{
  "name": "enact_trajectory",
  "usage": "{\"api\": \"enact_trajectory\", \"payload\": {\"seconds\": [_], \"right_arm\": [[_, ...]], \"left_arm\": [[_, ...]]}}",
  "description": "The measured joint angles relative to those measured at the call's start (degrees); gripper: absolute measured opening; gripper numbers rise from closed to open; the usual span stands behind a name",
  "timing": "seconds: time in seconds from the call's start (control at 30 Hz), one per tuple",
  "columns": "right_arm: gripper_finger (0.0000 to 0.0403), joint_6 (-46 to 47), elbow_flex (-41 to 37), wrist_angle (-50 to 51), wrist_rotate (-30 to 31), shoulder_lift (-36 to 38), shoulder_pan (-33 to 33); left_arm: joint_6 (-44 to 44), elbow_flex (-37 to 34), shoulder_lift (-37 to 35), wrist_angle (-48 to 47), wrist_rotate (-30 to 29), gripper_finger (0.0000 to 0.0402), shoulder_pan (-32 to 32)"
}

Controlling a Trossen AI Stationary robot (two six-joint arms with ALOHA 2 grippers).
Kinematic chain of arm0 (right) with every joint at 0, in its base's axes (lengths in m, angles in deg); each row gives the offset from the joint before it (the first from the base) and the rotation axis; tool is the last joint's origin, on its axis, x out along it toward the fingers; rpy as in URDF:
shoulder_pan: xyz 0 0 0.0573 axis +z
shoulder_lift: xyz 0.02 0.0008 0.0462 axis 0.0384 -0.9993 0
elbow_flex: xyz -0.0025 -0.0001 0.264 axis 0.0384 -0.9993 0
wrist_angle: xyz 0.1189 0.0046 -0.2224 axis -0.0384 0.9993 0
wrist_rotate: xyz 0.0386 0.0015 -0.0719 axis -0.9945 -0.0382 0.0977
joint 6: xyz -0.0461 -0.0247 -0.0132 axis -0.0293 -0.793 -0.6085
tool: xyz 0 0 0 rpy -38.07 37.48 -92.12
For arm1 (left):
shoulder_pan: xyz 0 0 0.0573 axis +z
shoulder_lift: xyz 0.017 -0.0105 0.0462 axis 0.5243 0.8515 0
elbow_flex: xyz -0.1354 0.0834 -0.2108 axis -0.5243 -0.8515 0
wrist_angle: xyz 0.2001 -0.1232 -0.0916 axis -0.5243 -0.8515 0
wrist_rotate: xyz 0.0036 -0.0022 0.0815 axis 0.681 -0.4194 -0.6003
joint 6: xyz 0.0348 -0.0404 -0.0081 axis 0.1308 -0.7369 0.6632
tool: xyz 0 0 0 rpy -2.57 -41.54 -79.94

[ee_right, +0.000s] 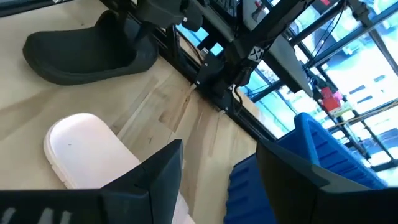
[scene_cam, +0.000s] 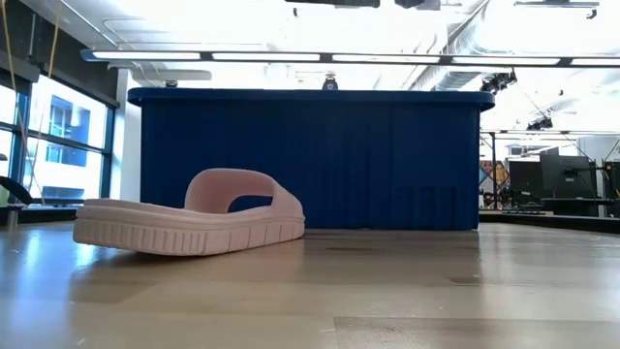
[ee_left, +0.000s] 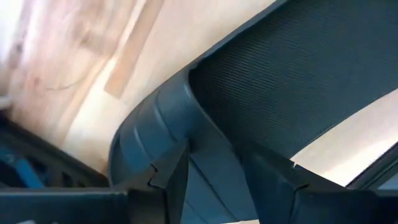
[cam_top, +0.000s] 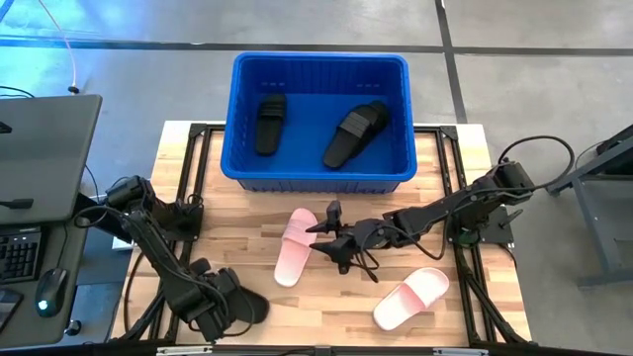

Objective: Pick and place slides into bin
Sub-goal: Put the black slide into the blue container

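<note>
The blue bin [cam_top: 318, 173] stands at the table's far edge with three black slides [cam_top: 270, 124] [cam_top: 356, 133] lying in it. A fourth black slide [cam_top: 253, 308] lies at the near left; my left gripper [cam_top: 229, 305] is part open over it. It also shows in the right wrist view [ee_right: 81, 53], sole on the table. Two pale pink slides lie flat on the table, one in the middle [cam_top: 295, 245] and one at the near right [cam_top: 410, 298]. My right gripper [cam_top: 326, 235] is open and empty, just right of the middle pink slide [ee_right: 81, 149]. My left gripper has a ridge of the black slide's edge [ee_left: 211, 165] between its two fingers [ee_left: 171, 180], beside the ribbed surface [ee_left: 292, 81]. Which part of the slide this is, I cannot tell. The slide lies on the table [ee_right: 81, 53].
The bin's wall [scene_cam: 310, 160] fills the low view behind the middle pink slide [scene_cam: 194, 218]. A laptop and a mouse [cam_top: 49, 287] sit on a side desk to the left. Black frame rails [cam_top: 465, 287] run along the table's sides.
</note>
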Motion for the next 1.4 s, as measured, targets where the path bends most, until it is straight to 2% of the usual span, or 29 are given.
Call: {"api": "enact_trajectory", "payload": {"seconds": [0.17,0.47,0.67,0.83,0.97,1.1,1.13,1.3,1.4], "right_arm": [[0.0197,2.0,0.0,0.7,0.0,0.0,0.0],[0.0197,6.0,0.0,3.3,-3.3,0.0,0.0],[0.0197,7.8,0.0,3.4,-4.8,0.0,0.0],[0.0197,7.8,0.0,3.4,-4.8,0.0,0.0],[0.0197,7.8,0.0,3.4,-4.8,0.0,0.0],[0.0197,7.8,0.0,3.5,-4.8,0.0,0.0],[0.0197,7.8,0.0,3.5,-4.8,0.0,0.0],[0.0197,7.4,0.0,3.0,-4.6,0.0,0.0],[0.0197,7.4,0.0,1.9,-1.5,0.0,0.0]], "left_arm": [[-3.0,0.3,0.0,-4.7,-0.1,0.0138,0.0],[-7.2,0.3,0.0,-8.8,4.7,0.0138,0.1],[-8.2,0.4,0.0,-10.4,10.3,0.0138,0.1],[-7.2,0.3,-0.1,-14.8,9.5,0.0137,0.0],[-4.8,0.0,0.2,-16.8,10.7,0.0102,-0.3],[-1.9,0.0,1.3,-17.1,9.6,0.0022,-0.2],[-1.4,0.0,1.5,-16.8,9.1,0.0013,-0.2],[3.5,1.0,2.0,-16.1,6.0,0.0016,-0.1],[4.9,4.5,2.1,-18.8,1.9,0.0007,-0.3]]}}
